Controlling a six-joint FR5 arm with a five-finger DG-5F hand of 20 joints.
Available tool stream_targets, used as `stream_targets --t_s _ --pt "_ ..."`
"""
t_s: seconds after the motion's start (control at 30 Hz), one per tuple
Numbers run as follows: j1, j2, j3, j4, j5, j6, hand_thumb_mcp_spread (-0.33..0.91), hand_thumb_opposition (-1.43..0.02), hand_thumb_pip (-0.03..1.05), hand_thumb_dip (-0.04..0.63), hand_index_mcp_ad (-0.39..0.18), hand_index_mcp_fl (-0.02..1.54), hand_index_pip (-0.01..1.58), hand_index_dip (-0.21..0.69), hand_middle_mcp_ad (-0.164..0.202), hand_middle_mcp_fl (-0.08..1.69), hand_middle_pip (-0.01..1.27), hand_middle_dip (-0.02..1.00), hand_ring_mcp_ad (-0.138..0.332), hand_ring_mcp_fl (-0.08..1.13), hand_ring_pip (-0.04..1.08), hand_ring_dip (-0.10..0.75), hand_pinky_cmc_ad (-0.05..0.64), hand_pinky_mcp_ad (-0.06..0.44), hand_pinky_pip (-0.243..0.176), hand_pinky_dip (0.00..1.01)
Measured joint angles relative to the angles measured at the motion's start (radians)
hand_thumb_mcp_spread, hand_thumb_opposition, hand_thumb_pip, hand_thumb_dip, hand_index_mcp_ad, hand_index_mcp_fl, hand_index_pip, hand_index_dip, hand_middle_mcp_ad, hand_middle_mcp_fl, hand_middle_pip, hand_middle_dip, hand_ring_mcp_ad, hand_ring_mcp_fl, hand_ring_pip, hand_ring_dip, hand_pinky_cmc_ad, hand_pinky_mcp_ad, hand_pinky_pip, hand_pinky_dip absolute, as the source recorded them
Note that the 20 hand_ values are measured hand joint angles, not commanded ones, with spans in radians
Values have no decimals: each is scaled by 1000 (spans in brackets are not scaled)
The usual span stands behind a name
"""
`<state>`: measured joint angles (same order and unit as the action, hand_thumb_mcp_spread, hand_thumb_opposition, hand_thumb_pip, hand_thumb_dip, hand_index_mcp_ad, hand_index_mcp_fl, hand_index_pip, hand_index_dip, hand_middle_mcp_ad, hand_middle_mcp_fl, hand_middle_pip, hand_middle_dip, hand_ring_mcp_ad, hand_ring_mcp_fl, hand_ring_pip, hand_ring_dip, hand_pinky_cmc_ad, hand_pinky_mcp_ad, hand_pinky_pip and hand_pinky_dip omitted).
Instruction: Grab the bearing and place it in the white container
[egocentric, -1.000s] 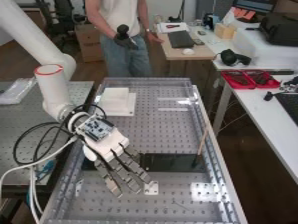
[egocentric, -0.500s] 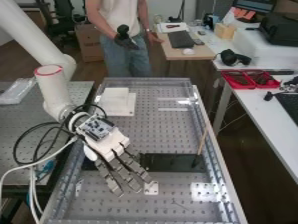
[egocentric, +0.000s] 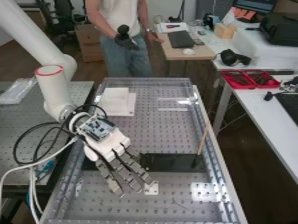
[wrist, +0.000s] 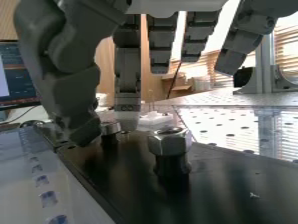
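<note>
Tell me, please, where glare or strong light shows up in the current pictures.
High view: a bright glare patch on the perforated bench top. Wrist view: strong backlight behind the hand, broad reflections on the bench top, glints on the hex-shaped metal piece, and a dim sheen on the dark plate.
</note>
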<state>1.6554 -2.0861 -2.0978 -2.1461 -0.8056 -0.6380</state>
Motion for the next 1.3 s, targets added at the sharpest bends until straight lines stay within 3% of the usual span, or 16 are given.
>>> stream_targets --t_s 0.4,0.57,0.93,1.3 --pt "-3 5 2 4 -6 -4 431 -878 562 251 -52 380 1436 82 52 119 138 204 108 19 101 87 335 244 3 206" --pt "-7 19 -1 15 -17 -23 442 -960 515 253 -56 433 1457 82 52 122 138 204 108 19 101 87 335 243 3 204" --pt "-9 47 3 31 -35 -59 442 -962 515 253 -56 433 1457 82 52 119 138 202 108 19 101 87 335 243 3 208" --pt "19 144 -27 19 -58 -93 442 -962 515 253 -56 433 1457 82 52 119 138 204 108 19 101 87 335 244 3 208"
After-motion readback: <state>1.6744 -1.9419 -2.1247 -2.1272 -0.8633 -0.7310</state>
